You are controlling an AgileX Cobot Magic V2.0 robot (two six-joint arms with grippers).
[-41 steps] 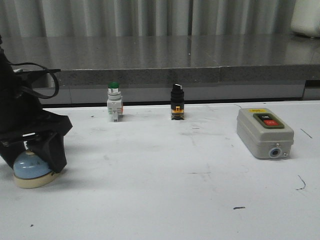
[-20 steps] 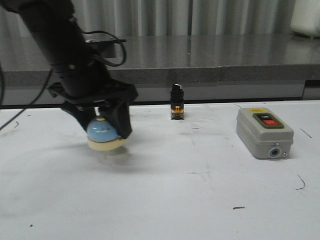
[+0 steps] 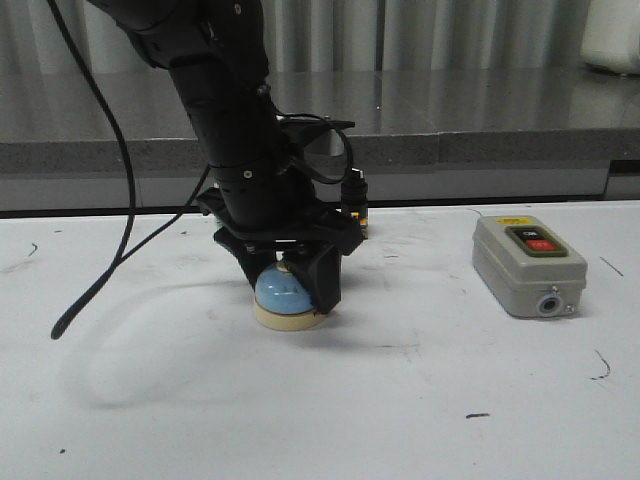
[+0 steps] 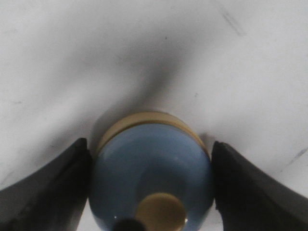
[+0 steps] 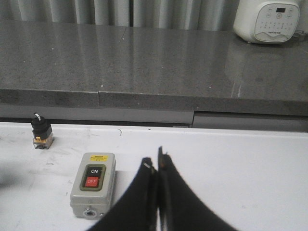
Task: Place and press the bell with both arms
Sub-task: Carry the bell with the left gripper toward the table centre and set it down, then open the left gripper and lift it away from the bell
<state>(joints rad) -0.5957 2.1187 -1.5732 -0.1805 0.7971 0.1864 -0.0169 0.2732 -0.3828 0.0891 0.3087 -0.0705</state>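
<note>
The light-blue bell (image 3: pixel 284 296) with a cream base sits on the white table (image 3: pixel 420 400) near the middle. My left gripper (image 3: pixel 290 285) is shut on it, one black finger on each side of the dome. In the left wrist view the bell (image 4: pixel 149 168) fills the space between the fingers (image 4: pixel 48 192), with its cream button (image 4: pixel 161 211) facing the camera. My right gripper (image 5: pixel 157 166) is shut and empty, above the table to the right of the grey switch box (image 5: pixel 93 184). The right arm is out of the front view.
A grey box with ON and OFF buttons (image 3: pixel 526 265) lies at the right. A small black selector switch (image 3: pixel 354 205) stands behind the left arm, partly hidden. A grey stone counter (image 3: pixel 450 120) runs along the back. A white appliance (image 5: pixel 269 19) stands on it.
My left arm has carried the bell from the table's left edge rightward to near the middle. The small green-capped button seen earlier is now hidden behind the arm.
</note>
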